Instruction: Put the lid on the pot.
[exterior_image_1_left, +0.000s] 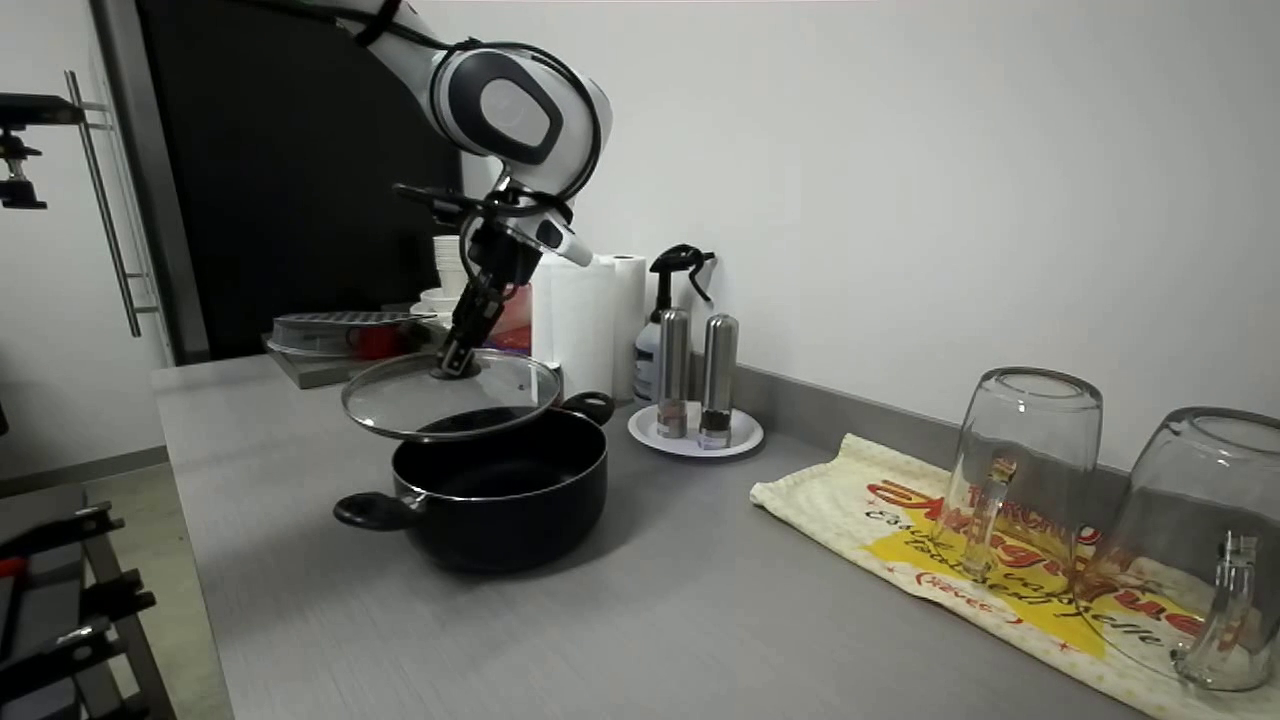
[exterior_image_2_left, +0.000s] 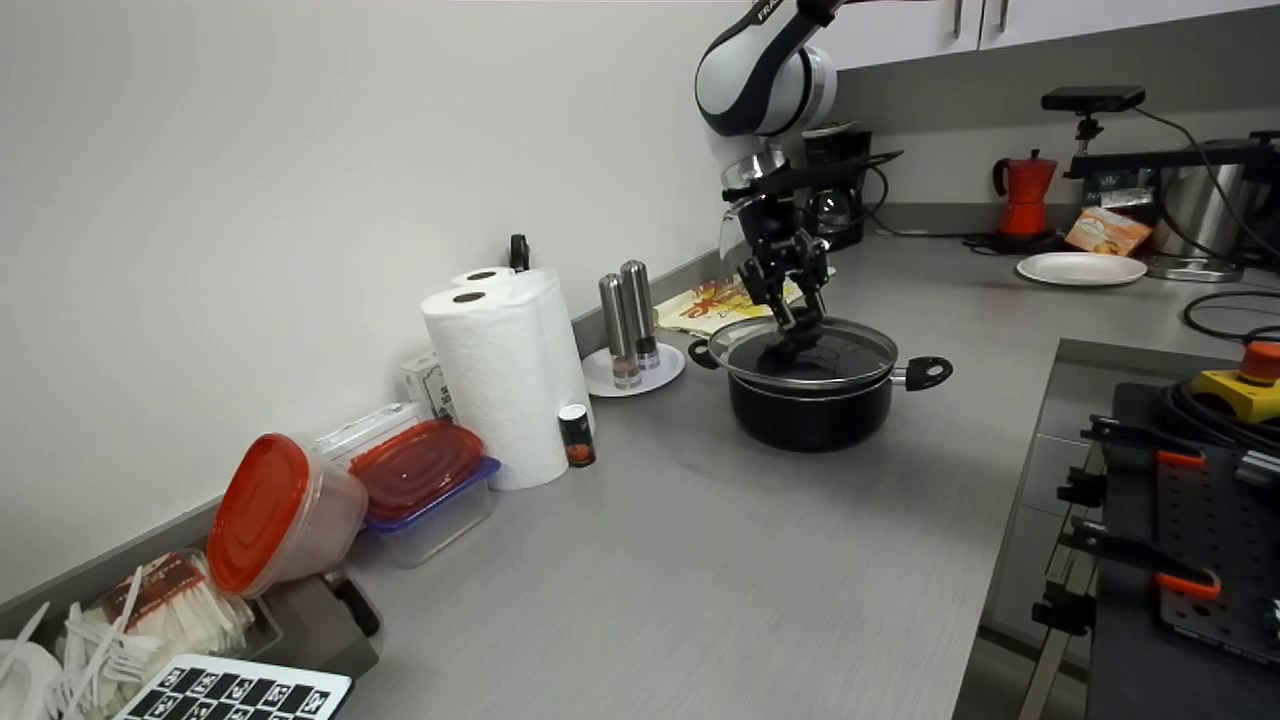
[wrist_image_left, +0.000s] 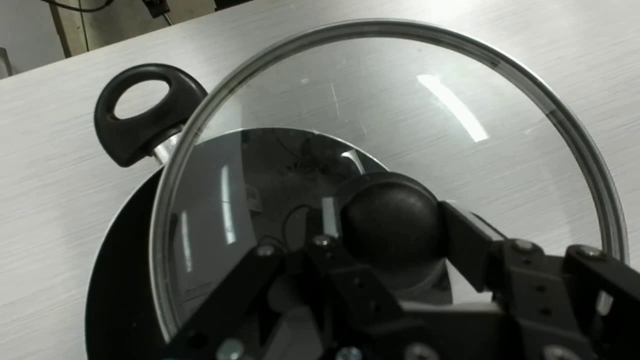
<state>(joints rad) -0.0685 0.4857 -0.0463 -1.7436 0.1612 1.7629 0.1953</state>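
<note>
The round glass lid (exterior_image_1_left: 400, 402) with its metal rim is above the black pot (exterior_image_1_left: 510, 530) in both exterior views; the lid (exterior_image_2_left: 862, 352) and the pot (exterior_image_2_left: 812, 422) overlap there. My gripper (exterior_image_1_left: 456, 362) is shut on the lid's dark knob; the gripper also shows in an exterior view (exterior_image_2_left: 800, 325). In the wrist view the knob lies between the fingertips (wrist_image_left: 391, 222). There the lid (wrist_image_left: 350, 85) sits off-centre to the right of the pot (wrist_image_left: 115, 300), whose left part and one handle are uncovered. The pot's far handle is hidden in the wrist view.
A white tray (exterior_image_1_left: 740, 440) with two metal grinders stands by the wall beside the pot. Paper towel rolls (exterior_image_2_left: 500, 380) and a small spice jar (exterior_image_2_left: 577, 436) stand along the wall. Glass mugs (exterior_image_1_left: 1030, 450) stand on a printed cloth (exterior_image_1_left: 830, 485). The counter edge (exterior_image_2_left: 1010, 520) runs past the pot.
</note>
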